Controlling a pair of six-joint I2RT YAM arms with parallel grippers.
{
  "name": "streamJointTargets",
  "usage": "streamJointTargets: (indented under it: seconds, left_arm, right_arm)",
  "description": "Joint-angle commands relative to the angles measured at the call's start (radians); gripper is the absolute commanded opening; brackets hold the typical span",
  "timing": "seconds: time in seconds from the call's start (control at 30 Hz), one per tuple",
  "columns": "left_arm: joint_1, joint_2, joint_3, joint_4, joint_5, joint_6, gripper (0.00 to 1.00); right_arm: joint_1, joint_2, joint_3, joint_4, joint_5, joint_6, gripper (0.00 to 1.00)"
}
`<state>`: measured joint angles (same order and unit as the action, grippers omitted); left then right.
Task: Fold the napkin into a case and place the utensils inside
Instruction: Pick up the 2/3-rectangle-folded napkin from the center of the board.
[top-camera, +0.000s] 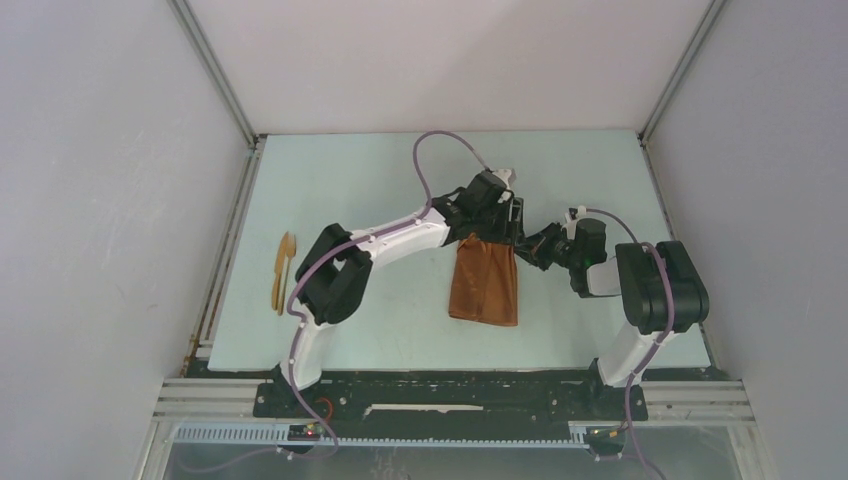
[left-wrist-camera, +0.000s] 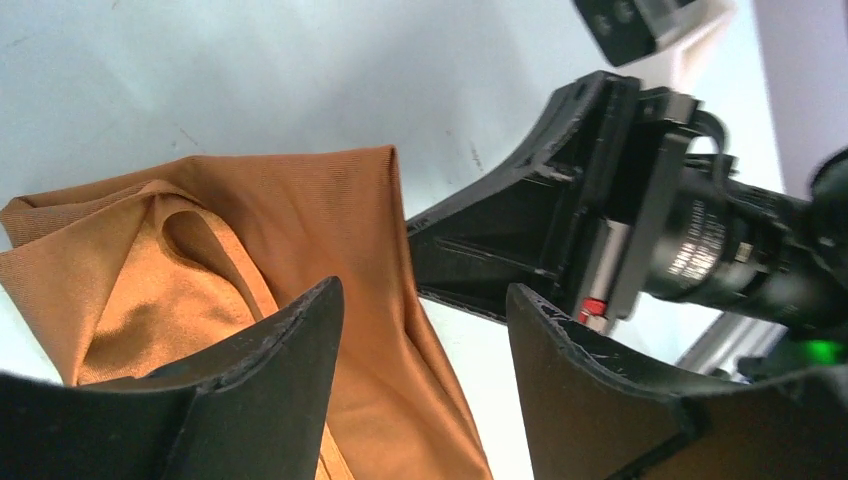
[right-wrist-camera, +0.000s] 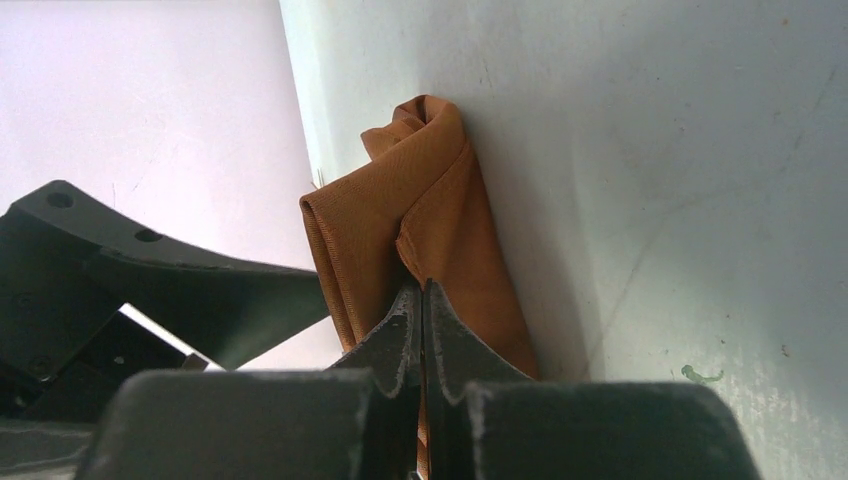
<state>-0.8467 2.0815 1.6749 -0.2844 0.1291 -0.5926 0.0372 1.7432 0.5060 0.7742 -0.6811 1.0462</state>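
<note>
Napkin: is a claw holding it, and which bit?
Yes. The right claw is shut on the napkin, pinching the cloth at its far right corner. The left claw is open over it and holds nothing.

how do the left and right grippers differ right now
The left gripper: jaws spread apart, holding nothing, over the napkin. The right gripper: jaws shut, pinching the napkin's edge. The left looks down on the cloth; the right lies low beside it. Both are black, at the napkin's far end.
</note>
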Motion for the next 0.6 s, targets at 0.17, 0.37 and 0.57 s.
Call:
streamJointTargets:
  seconds: [0.17,0.37,0.57]
  left_arm:
    - [-0.006,0.105,0.134,-0.108,-0.158,0.092,0.62]
    - [-0.007,0.122,0.14,-0.108,-0.187,0.102,0.36]
    - [-0.007,0.134,0.137,-0.092,-0.159,0.088,0.26]
  right_arm:
    - [0.01,-0.068,0.011,-0.019,0.022,-0.029,0.0]
    - [-0.002,-0.09,0.012,-0.044,0.03,-0.033,0.0]
    - [-0.029,-0.106,0.014,-0.04,0.026,-0.025,0.0]
